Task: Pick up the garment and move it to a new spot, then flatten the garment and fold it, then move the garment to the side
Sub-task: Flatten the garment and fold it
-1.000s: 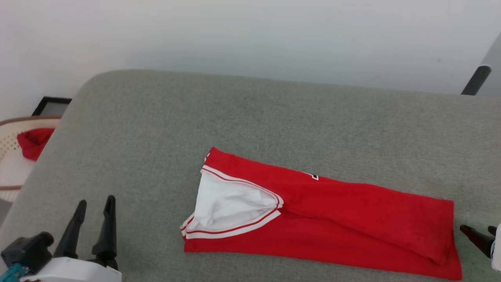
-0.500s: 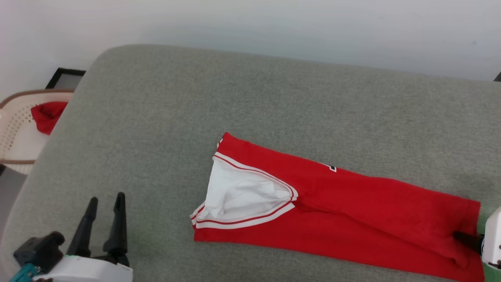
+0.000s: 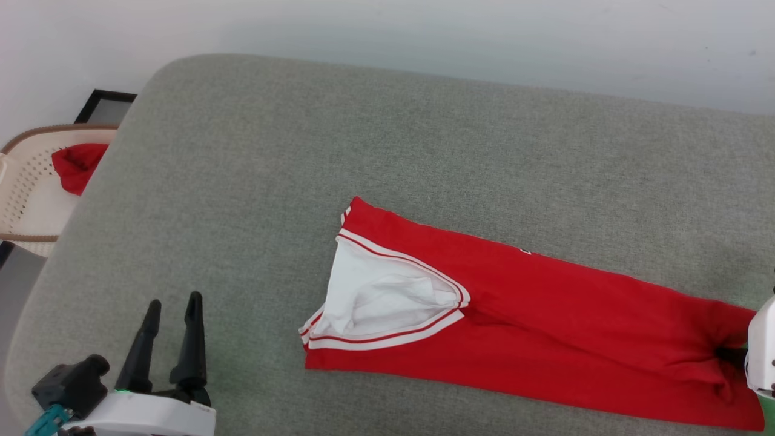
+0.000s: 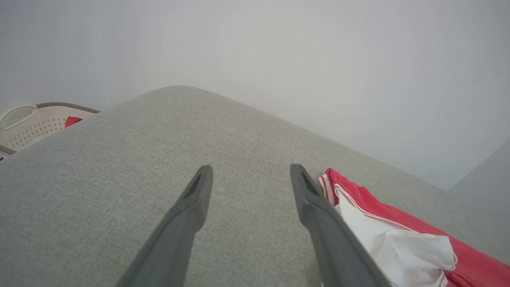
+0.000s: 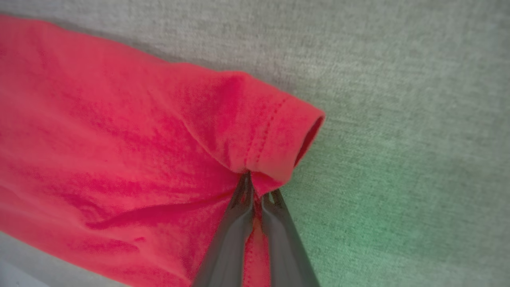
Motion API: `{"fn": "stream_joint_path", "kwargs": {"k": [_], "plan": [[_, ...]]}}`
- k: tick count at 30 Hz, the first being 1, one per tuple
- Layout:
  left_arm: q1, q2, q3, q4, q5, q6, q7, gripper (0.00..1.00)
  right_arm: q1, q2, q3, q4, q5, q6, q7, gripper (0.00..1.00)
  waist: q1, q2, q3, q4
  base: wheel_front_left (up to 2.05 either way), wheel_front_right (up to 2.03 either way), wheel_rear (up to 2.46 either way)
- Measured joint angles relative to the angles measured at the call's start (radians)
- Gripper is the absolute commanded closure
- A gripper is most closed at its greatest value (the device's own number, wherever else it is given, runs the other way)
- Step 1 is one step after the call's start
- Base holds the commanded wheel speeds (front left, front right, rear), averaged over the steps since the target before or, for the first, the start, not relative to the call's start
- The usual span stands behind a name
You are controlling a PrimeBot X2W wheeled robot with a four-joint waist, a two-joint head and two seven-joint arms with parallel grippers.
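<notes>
Where right end effector (image 5: 259, 186) pinches garment (image 5: 119, 131) hem, grey cushion (image 5: 398, 99) beyond

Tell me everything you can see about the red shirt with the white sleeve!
The garment is a soft red jersey shirt, folded into a long strip lying on the gray cushion. At its left end a slightly crumpled white sleeve with red-and-white striped trim lies on top. At its right end the stitched hem is pinched between the fingers of the right gripper, bunching the cloth there. Nothing else touches it.
</notes>
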Motion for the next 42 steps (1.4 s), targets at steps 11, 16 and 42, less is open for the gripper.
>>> {"fn": "stream_joint_path", "kwargs": {"k": [11, 16, 42], "plan": [[0.005, -0.013, 0.024, -0.006, 0.024, -0.01, 0.0, 0.0, -0.061, -0.057, 0.044, 0.066, 0.02, 0.0, -0.073, 1.0, 0.0, 0.0, -0.015, -0.018, 0.0, 0.0, 0.0], [0.016, -0.015, 0.025, -0.007, 0.026, -0.011, 0.0, 0.0, -0.091, -0.114, 0.046, 0.121, 0.023, 0.0, -0.102, 1.0, 0.0, 0.0, -0.021, -0.038, 0.0, 0.0, 0.0], [0.06, -0.002, 0.007, 0.025, 0.014, -0.015, 0.0, 0.0, -0.122, -0.165, 0.205, -0.107, 0.146, 0.0, -0.108, 1.0, 0.0, 0.0, -0.104, -0.145, 0.0, 0.0, 0.0]]}}
